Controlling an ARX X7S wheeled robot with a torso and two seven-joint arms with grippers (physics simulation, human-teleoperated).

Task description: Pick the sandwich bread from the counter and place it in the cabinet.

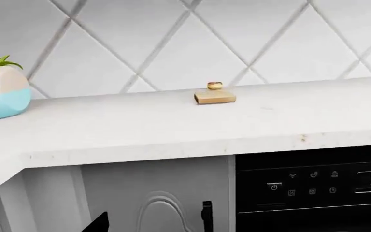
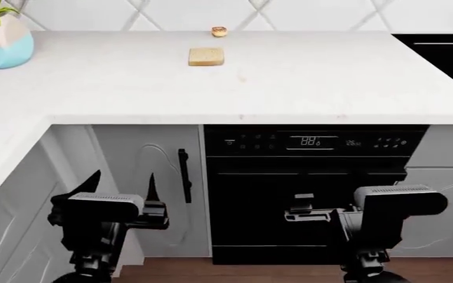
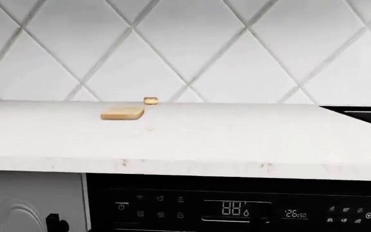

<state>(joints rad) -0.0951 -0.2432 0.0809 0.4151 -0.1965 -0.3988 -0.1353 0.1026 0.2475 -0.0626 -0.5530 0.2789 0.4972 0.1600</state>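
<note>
The sandwich bread (image 2: 206, 56) lies flat on the white marble-look counter (image 2: 305, 82), far back near the tiled wall; it also shows in the left wrist view (image 1: 214, 97) and the right wrist view (image 3: 122, 113). A small donut (image 2: 219, 31) sits just behind it. A white cabinet door (image 2: 144, 177) with a black handle (image 2: 183, 175) is under the counter. My left gripper (image 2: 122, 184) is open and empty, low in front of that door. My right gripper (image 2: 309, 208) is open and empty, low in front of the black appliance. Both are well below and short of the bread.
A blue-and-white pot with a green plant (image 2: 2, 40) stands at the counter's back left corner. A black appliance with a lit display (image 2: 313, 177) fills the front under the counter. A black cooktop (image 2: 447, 53) is at the right. The counter turns forward on the left.
</note>
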